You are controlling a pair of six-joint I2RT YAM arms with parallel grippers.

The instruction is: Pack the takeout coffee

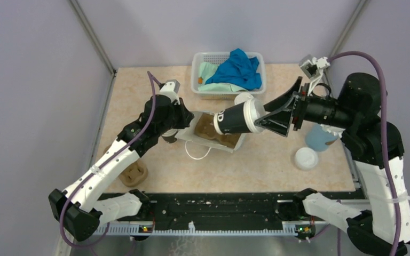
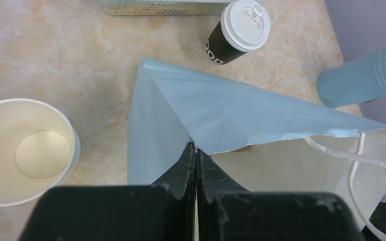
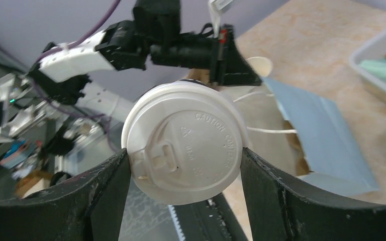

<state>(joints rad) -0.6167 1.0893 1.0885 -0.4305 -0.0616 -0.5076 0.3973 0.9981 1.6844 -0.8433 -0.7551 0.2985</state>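
While the left end effector point(image 2: 196, 153) pinches the rim of the paper bag point(image 2: 241, 113), the right end effector point(image 3: 183, 168) clamps a lidded coffee cup point(image 1: 235, 120) sideways above it. The cup should be turned upright before being lowered onto the tray point(image 1: 207, 128).

You've got plain pale lilac-grey walls point(image 1: 32, 80) on three sides, meeting at two slanted grey metal corner posts point(image 1: 93, 37). Your work surface is a beige marbled tabletop point(image 1: 267, 160), evenly lit, soft shadows only. Along your near edge runs a scuffed black strip point(image 1: 219, 205), a white toothed rail point(image 1: 219, 228) just below it, then dull grey metal flooring point(image 1: 219, 246).
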